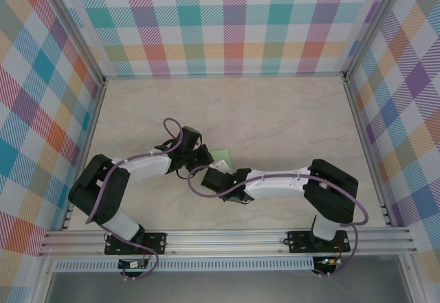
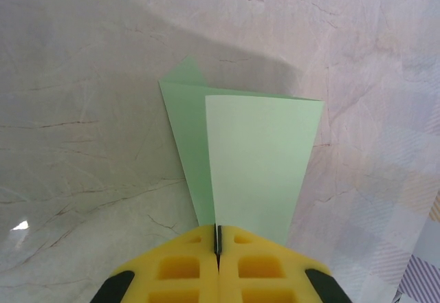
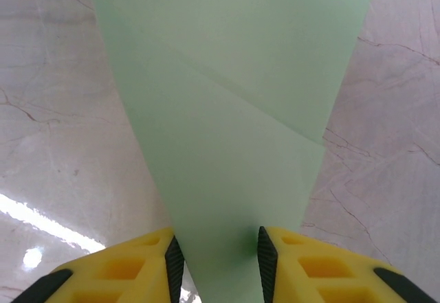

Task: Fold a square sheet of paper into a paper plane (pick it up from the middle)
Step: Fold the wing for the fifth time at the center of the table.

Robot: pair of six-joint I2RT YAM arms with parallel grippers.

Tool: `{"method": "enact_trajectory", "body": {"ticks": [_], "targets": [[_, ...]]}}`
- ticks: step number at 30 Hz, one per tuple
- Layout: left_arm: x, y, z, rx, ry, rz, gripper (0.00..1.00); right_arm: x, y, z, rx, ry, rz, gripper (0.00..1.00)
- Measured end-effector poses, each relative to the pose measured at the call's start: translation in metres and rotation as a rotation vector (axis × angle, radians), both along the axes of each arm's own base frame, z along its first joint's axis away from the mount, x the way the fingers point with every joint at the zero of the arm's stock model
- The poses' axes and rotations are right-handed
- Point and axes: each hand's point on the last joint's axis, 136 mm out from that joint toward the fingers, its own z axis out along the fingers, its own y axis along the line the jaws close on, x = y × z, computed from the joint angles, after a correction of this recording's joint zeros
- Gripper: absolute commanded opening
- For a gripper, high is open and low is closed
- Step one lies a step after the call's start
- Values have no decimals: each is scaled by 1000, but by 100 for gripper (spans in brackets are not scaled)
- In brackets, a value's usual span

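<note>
The pale green sheet of paper (image 1: 221,156) is folded into a tapering wedge with overlapping flaps and sits mid-table between the two arms. In the left wrist view the folded paper (image 2: 254,159) fans out from my left gripper (image 2: 218,234), whose yellow fingers are shut on its narrow end. In the right wrist view the paper (image 3: 227,131) runs down between the fingers of my right gripper (image 3: 218,251). Those jaws stand apart on either side of it, the right pad against its edge and a small gap at the left pad. From above, the left gripper (image 1: 205,159) and right gripper (image 1: 214,174) meet at the paper's near side.
The marble-look tabletop (image 1: 275,117) is boxed in by plaid walls (image 1: 227,21) on three sides. An aluminium rail (image 1: 227,238) runs along the near edge by the arm bases. Purple cables loop off both arms.
</note>
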Motion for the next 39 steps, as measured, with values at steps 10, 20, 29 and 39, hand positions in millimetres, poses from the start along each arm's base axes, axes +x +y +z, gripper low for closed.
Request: {"method": "enact_trajectory", "body": {"ticks": [10,20,29,39], "targets": [[1,-1,2,-1,-2,0,4,4,-2,-2,-18,-20,-10,29],[-1,1,0,7,11,0,4,5,-2,-1,-20,-27,-12,19],[-1,1,5,0,0,0,4,5,-2,-1,-19,-28,-13,17],[-1,1,6,0,-1,1,4,4,-4,-2,-22,-22,-26,27]]}}
